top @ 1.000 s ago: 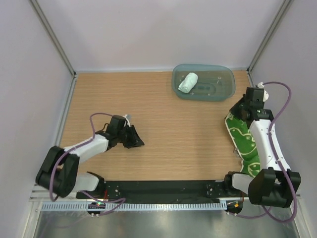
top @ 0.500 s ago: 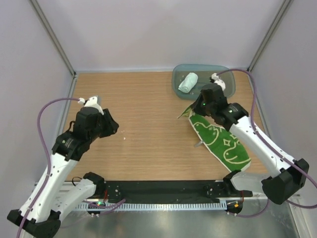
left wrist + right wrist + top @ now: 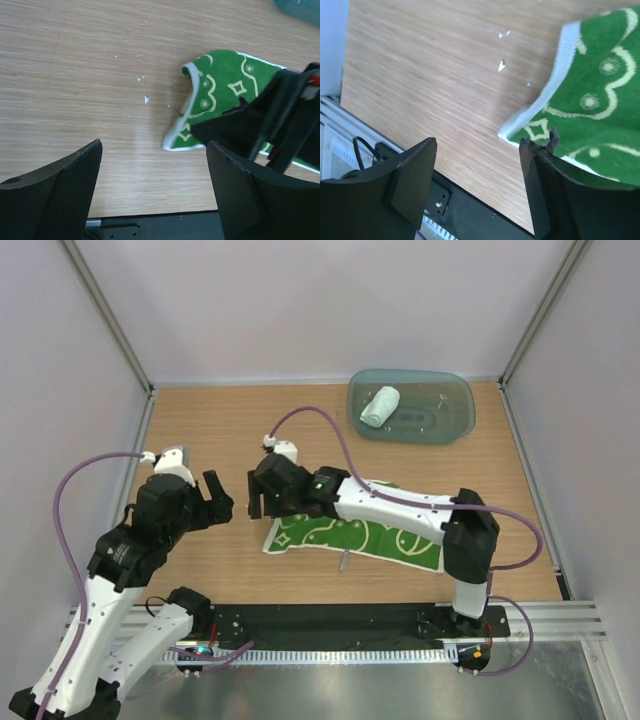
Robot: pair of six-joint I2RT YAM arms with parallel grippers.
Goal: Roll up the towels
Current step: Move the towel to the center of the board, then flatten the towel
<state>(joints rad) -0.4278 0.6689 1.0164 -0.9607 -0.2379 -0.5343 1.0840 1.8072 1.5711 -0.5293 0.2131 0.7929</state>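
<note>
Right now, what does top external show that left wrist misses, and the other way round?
Only top external: the rolled pale towel lying inside the teal tray, and the patterned green towel spread at full length. Only left wrist: small white flecks on the table, and the green towel's end edge humped up off the wood. Both: the green towel, a corner of the tray, the open right gripper at the towel's end nearest the left arm, and the open left gripper clear of the cloth.

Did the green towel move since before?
Yes. The green towel slid left from the right side of the table to its middle, away from the teal tray.
</note>
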